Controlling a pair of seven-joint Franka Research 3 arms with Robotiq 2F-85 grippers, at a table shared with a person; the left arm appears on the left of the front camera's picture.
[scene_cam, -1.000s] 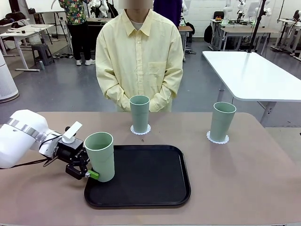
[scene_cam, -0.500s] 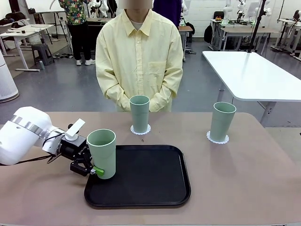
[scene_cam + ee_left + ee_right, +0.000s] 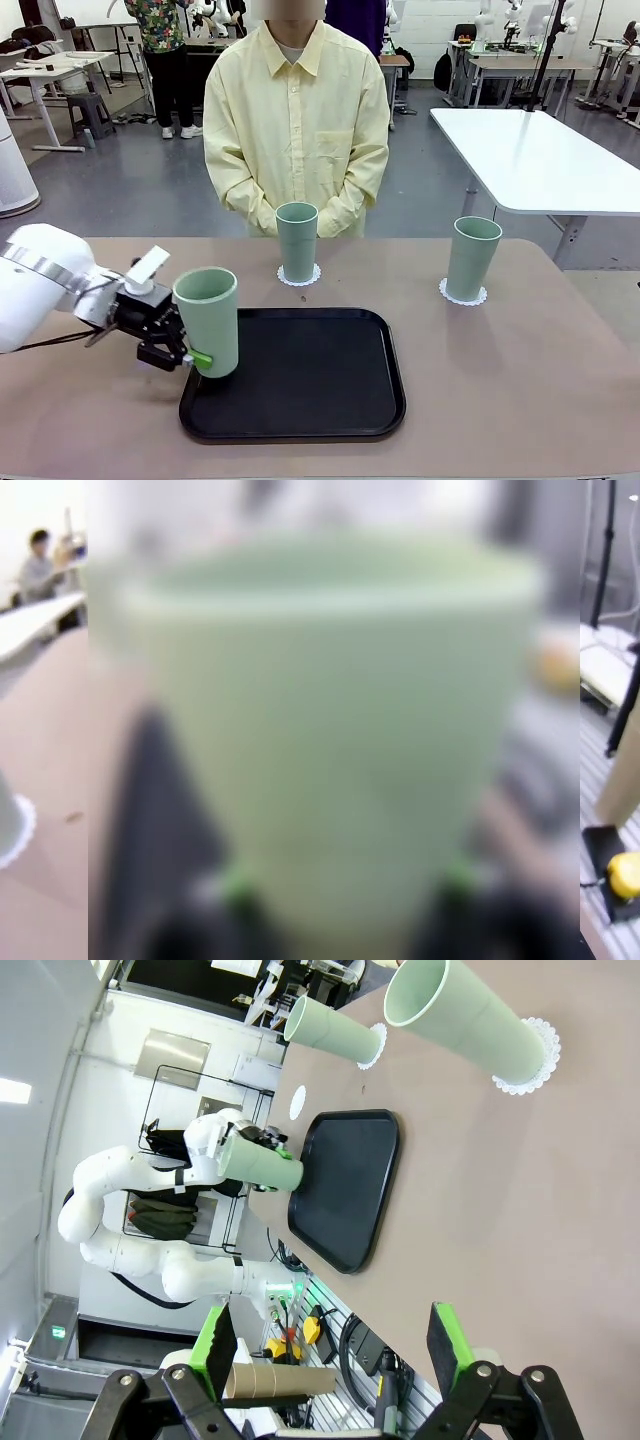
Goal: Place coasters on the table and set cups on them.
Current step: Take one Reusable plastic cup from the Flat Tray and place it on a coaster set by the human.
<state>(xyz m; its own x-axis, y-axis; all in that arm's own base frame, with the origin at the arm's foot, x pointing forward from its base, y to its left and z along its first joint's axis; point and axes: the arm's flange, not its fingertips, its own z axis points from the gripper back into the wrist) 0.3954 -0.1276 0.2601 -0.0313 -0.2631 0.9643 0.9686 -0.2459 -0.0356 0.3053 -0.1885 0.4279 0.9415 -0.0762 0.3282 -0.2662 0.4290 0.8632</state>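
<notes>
My left gripper (image 3: 190, 358) has closed on the third cup (image 3: 207, 320) near its base and raised it off the tray (image 3: 320, 400); a second ago it stood there. Judgement: pickup done, carry to the free coaster (image 3: 297, 1101) remains. My right gripper (image 3: 335, 1345) stands wide, holding nothing. Two cups (image 3: 297, 241) (image 3: 472, 257) stand on coasters (image 3: 299, 278) (image 3: 462, 295) on the table (image 3: 520, 400). All three cups look empty; the tray now carries nothing.

No print, label, brand mark or number can be read anywhere (the close left wrist view is blurred).
</notes>
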